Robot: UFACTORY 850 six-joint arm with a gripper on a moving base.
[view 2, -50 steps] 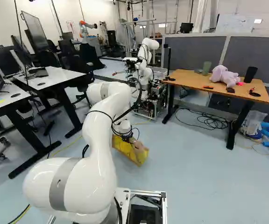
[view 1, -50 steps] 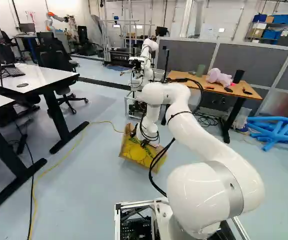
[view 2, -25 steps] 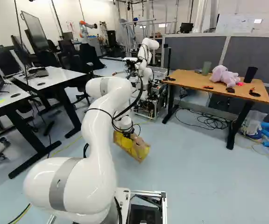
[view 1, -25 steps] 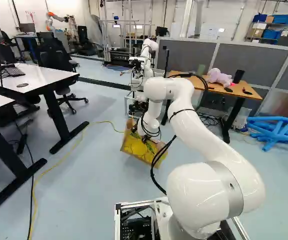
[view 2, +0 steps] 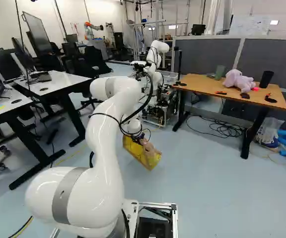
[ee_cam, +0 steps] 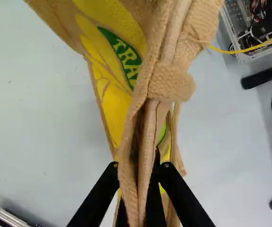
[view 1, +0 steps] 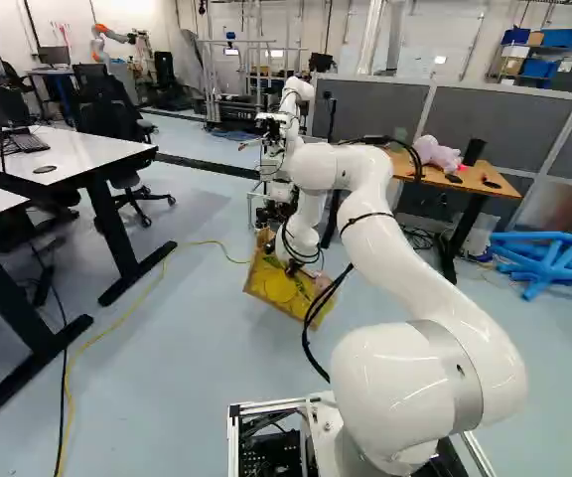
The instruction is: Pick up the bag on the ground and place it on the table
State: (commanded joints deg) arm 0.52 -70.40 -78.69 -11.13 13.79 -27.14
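Note:
My gripper (view 1: 294, 267) is at the top of the yellow and tan bag (view 1: 274, 288) in the left base view. The same bag (view 2: 144, 156) shows below the wrist in the right base view. In the wrist view the gripper (ee_cam: 138, 182) is shut on the bag's tan handle (ee_cam: 148, 137), with a dark finger on each side of it. The bag's yellow face (ee_cam: 114, 106) spreads ahead of the fingers. Whether its underside touches the floor I cannot tell. The wooden table (view 2: 202, 85) stands right of the bag, bearing a pink plush toy (view 2: 238, 80).
Another robot (view 2: 155, 62) stands beyond the bag, close to the table's left end. White desks (view 1: 68, 154) are at the left. Cables (view 2: 225, 128) lie under the wooden table, and blue tubes (view 1: 549, 260) lie to its right. A yellow cable crosses the floor.
The arm has risen a little, its elbow moving up in both base views. The bag has moved up slightly with the gripper. The base has not moved.

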